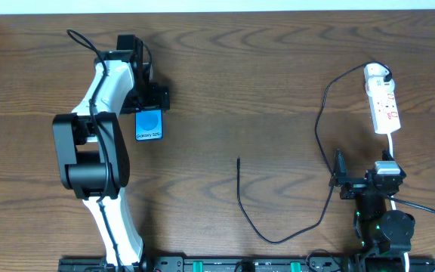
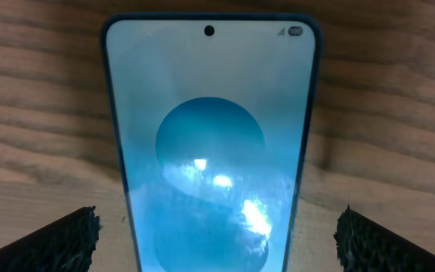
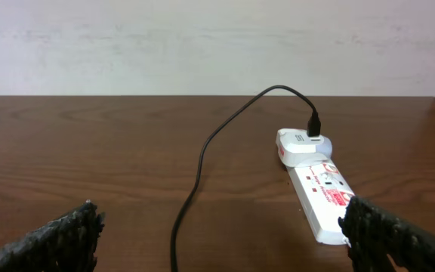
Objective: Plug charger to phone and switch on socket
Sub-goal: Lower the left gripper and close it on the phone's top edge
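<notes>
The phone point(image 1: 149, 125) lies flat on the table at the left, its blue screen lit. It fills the left wrist view, where the phone point(image 2: 210, 136) sits between the two fingertips, neither touching it. My left gripper point(image 1: 151, 106) point(image 2: 217, 245) hangs open just over the phone's far end. The socket point(image 1: 384, 104) point(image 3: 321, 195) lies at the far right, a white adapter point(image 3: 300, 143) plugged into its far end. The charger point(image 1: 319, 136) point(image 3: 202, 159) loops from the adapter across the table to a loose plug tip point(image 1: 239, 161). My right gripper point(image 1: 362, 172) point(image 3: 225, 238) stands open and empty in front of the socket.
The table's far edge meets a pale wall point(image 3: 202, 45) behind the socket. A black rail point(image 1: 225, 264) with the arm bases runs along the front edge. Thicker robot cables point(image 1: 429, 211) trail by the right arm.
</notes>
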Controlling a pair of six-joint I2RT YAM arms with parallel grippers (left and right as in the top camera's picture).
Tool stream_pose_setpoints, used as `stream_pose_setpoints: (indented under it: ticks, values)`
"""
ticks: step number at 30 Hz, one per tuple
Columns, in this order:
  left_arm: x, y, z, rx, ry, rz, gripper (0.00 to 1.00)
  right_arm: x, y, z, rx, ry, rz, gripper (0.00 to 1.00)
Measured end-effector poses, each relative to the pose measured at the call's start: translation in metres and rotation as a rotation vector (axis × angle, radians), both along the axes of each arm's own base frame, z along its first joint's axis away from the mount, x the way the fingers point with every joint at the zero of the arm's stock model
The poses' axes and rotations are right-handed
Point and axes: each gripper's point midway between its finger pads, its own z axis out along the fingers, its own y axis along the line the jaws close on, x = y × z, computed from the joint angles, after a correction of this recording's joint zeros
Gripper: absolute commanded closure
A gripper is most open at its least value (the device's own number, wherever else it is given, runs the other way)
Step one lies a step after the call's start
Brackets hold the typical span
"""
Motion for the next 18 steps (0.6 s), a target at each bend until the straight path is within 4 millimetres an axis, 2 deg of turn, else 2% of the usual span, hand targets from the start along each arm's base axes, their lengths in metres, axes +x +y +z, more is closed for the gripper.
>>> stream_pose_setpoints:
  ticks: [10, 18]
  values:
    - [0.0099, 0.0015, -0.0022, 0.006, -0.035, 0.023, 0.00, 0.0000, 0.0000, 0.0000, 0.000, 0.000, 0.000, 0.01]
    - [0.0105, 0.0033, -0.0021, 0.016, -0.038, 0.032, 0.00, 0.0000, 0.0000, 0.0000, 0.000, 0.000, 0.000, 0.01]
